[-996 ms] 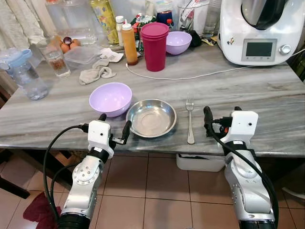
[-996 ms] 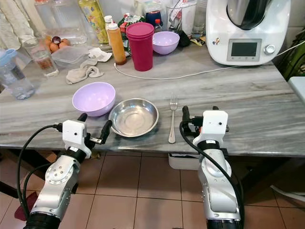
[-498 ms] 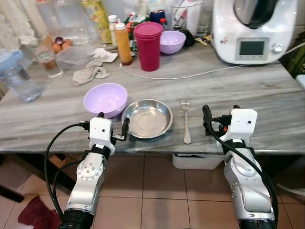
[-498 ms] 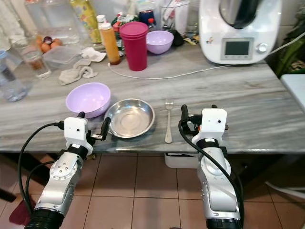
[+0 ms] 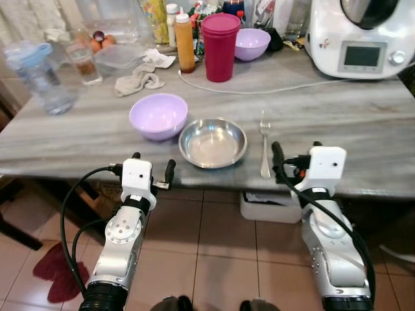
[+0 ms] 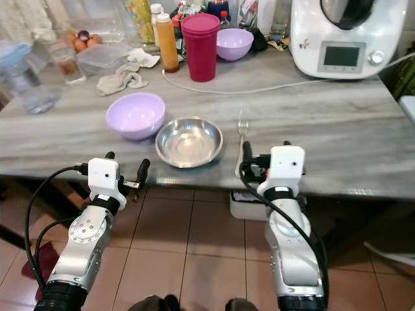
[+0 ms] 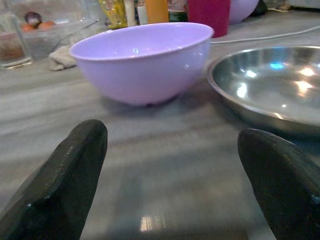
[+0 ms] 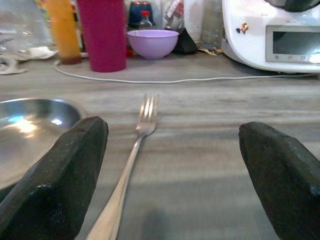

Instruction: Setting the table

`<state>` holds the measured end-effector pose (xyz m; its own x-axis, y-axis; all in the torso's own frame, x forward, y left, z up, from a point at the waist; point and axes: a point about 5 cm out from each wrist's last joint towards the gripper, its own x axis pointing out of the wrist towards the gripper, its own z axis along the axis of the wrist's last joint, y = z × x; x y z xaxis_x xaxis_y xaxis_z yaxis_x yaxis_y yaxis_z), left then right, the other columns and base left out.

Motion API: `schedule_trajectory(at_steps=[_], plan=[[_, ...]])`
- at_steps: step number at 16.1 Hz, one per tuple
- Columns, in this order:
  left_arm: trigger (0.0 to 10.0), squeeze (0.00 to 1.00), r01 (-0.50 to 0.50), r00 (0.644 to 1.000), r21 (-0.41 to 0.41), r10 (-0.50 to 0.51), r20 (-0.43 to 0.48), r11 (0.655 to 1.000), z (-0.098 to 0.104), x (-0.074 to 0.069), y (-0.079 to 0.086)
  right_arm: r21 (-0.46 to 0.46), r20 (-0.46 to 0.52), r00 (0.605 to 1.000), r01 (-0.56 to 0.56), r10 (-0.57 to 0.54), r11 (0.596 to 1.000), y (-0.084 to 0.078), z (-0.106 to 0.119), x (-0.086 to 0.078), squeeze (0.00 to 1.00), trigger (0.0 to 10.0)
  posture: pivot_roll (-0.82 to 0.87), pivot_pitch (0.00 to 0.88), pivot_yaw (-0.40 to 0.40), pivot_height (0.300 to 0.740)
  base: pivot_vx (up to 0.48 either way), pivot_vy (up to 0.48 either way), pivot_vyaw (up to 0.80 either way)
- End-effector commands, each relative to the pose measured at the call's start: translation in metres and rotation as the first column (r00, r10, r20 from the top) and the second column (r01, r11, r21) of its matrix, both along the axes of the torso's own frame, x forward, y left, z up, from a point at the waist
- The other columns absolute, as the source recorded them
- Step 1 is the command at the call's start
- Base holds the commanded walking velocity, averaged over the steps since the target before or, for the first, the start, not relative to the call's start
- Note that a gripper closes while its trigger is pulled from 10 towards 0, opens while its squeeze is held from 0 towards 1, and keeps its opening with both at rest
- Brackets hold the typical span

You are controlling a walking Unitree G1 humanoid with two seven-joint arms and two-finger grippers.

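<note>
On the marble table (image 5: 97, 139) a lilac bowl (image 5: 159, 115) stands just left of a shallow steel plate (image 5: 213, 142). A fork (image 5: 264, 146) lies to the right of the plate, tines pointing away from me. My left gripper (image 5: 154, 167) is open at the table's front edge, facing the bowl (image 7: 142, 60) and the plate (image 7: 270, 80), with nothing between its fingers (image 7: 65, 185). My right gripper (image 5: 295, 155) is also open at the front edge. It is just right of the fork (image 8: 135, 150), whose handle end lies near its left finger.
At the back stand a magenta tumbler (image 5: 220, 37), an orange bottle (image 5: 185, 43), a second lilac bowl (image 5: 252, 43) and a white kitchen machine (image 5: 363, 39) whose cable (image 5: 259, 87) crosses the table. A water bottle (image 5: 42, 78), glass (image 5: 84, 61) and cloth (image 5: 137, 81) sit far left.
The whole view has pulled back, so the table looks farther off. Both grippers are still at its front edge. Bowl, plate and fork have not moved.
</note>
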<state>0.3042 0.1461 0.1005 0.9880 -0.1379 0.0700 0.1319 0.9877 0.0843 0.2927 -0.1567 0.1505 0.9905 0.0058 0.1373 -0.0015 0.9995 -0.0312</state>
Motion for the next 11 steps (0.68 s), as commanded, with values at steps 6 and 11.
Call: schedule_trajectory(at_steps=[6, 11], plan=[[10.0, 0.00, -0.009, 1.000, 0.009, 0.009, -0.020, 1.000, -0.0028, 0.0015, 0.0013, -0.014, -0.002, 1.000, 0.013, -0.013, 1.000, -0.0015, 0.0000, 0.0005, 0.00, 10.0, -0.24, 0.062, 0.075, 0.740, -0.381, 0.000, 0.00], [10.0, 0.00, -0.008, 1.000, 0.013, 0.008, -0.018, 1.000, -0.0029, 0.0023, 0.0007, -0.034, -0.020, 0.999, 0.044, -0.045, 0.998, -0.0046, -0.0011, 0.0049, 0.00, 10.0, -0.24, 0.057, 0.073, 0.740, -0.382, 0.000, 0.00]])
